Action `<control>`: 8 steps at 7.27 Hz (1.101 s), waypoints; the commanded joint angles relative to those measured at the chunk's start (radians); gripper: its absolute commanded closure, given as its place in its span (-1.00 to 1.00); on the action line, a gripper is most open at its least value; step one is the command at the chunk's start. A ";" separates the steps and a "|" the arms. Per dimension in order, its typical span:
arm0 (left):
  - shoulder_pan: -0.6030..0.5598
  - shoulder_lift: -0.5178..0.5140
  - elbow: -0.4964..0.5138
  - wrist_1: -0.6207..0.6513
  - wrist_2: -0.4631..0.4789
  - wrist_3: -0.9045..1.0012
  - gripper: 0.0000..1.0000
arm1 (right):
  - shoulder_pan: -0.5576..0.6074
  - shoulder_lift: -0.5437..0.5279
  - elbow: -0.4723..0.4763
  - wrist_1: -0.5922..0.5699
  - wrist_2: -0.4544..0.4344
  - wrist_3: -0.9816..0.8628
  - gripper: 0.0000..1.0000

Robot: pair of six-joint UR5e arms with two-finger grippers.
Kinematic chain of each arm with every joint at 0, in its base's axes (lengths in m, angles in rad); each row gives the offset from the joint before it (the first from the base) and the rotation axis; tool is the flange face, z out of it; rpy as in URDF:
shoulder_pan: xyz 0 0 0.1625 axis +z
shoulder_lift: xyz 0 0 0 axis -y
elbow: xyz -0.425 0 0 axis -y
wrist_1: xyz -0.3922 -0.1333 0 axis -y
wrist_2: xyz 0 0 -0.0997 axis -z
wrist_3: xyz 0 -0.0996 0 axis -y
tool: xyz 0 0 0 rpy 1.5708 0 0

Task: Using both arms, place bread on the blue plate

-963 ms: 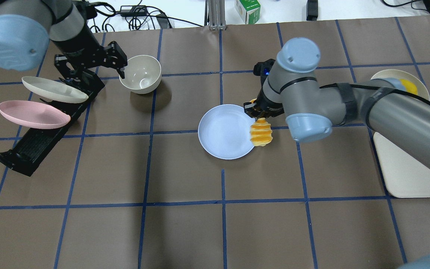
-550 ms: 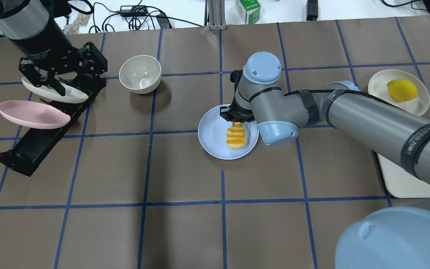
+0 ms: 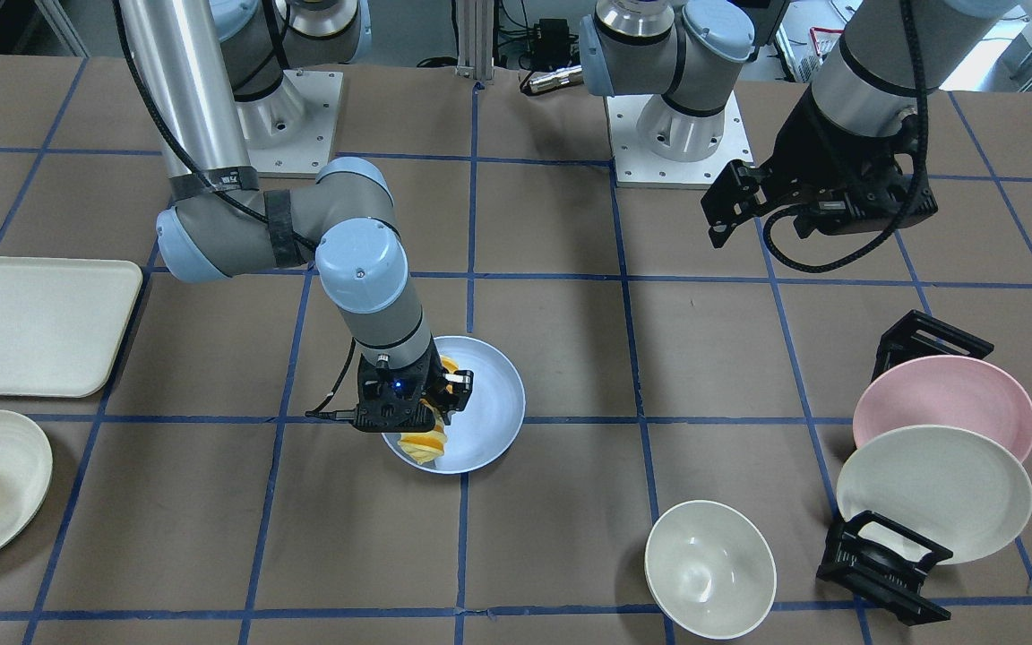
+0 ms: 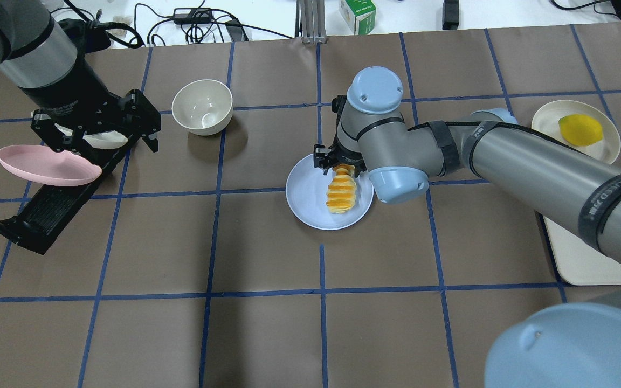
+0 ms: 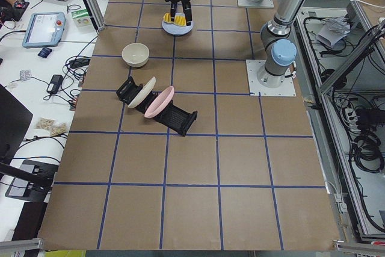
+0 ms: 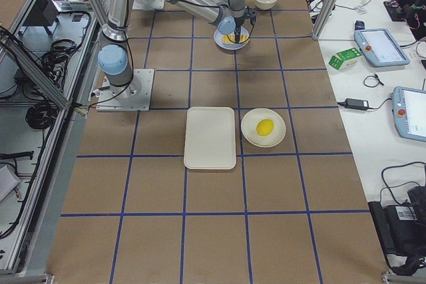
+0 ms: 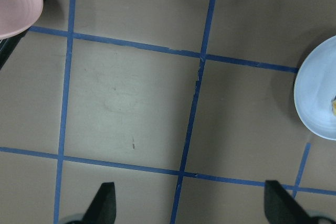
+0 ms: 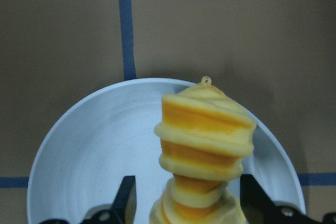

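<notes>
Bread (image 4: 341, 192) lies on the blue plate (image 4: 305, 196), on the side toward the robot's right, ridged golden top upward; one end of the loaf sits between the fingers of the right gripper (image 4: 337, 163), the other end points to the plate's rim. In the right wrist view both fingers (image 8: 125, 199) stand spread wider than the loaf, with a strip of plate showing between one finger and the bread, so the jaws are parted and are not clamping it. The plate rests near the middle of the table (image 4: 267, 334), apart from every other dish. The left gripper (image 7: 189, 211) hangs above bare brown table near the black dish rack (image 4: 46, 215); its two fingertips are far apart with nothing between them. A pink plate (image 4: 46, 164) and a cream plate (image 3: 928, 493) lean in that rack; a cream bowl (image 4: 202, 106) stands just beside it. Well off on the robot's right, a lemon (image 4: 580, 129) sits on a small cream plate (image 4: 607, 153), near a cream tray (image 3: 32, 322).
</notes>
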 commanded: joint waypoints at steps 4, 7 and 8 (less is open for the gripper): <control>-0.032 0.014 0.006 0.068 0.073 0.014 -1.00 | -0.206 -0.244 -0.220 0.553 -0.100 -0.342 -1.00; -0.021 0.003 0.026 0.068 0.055 0.015 -1.00 | -0.225 -0.516 -0.144 0.685 -0.095 -0.364 -1.00; -0.023 0.001 0.024 0.068 0.058 0.015 -1.00 | -0.225 -0.492 -0.133 0.627 -0.097 -0.382 -1.00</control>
